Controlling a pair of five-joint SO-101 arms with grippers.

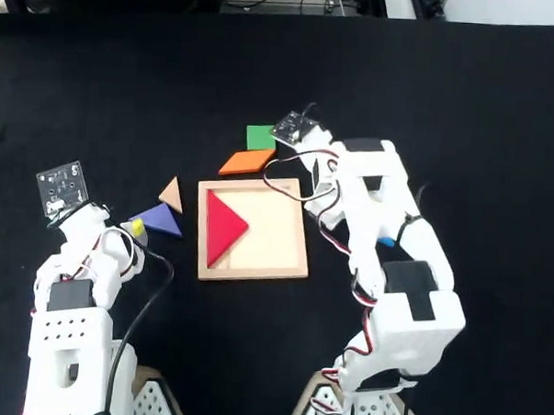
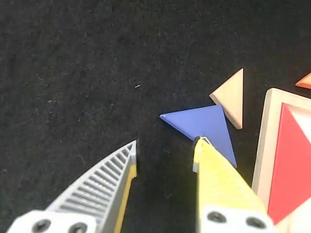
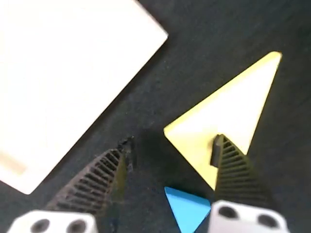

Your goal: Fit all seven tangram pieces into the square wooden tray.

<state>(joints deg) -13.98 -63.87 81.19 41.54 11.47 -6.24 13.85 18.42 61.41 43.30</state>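
Red triangle (image 1: 223, 225) lies inside the wooden tray (image 1: 252, 273). Left gripper (image 2: 165, 142), fingers apart, sits over a blue triangle (image 2: 206, 126) left of the tray. Right gripper (image 3: 172, 140), wide, sits over a yellow triangle (image 3: 228, 107) beside the tray, one finger partly hiding it.

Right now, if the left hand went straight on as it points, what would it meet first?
Probably the blue triangle: one finger of the left hand overlaps its edge here, though height is unclear.
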